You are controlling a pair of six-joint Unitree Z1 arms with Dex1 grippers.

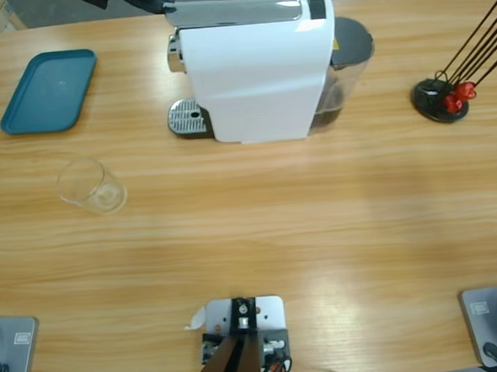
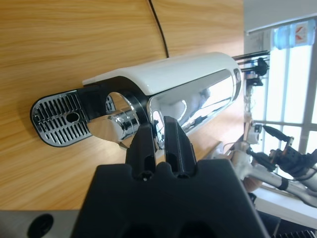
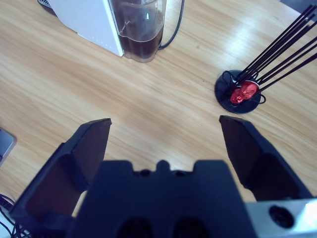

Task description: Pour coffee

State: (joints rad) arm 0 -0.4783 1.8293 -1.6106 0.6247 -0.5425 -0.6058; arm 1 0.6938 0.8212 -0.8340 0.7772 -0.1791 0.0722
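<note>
Since no coffee shows yet, the empty glass (image 1: 91,186) at near left matters: light, slippery, fragile, best held mid-wall. My left gripper (image 2: 158,141) is closed, empty; my right gripper (image 3: 166,131) wide open, empty.

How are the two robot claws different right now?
The left gripper has its jaws shut together, while the right gripper has its jaws spread wide. The left one points at the shiny front of the coffee machine; the right one looks down at bare table near the capsule stand. Both are black and hold nothing.
</note>
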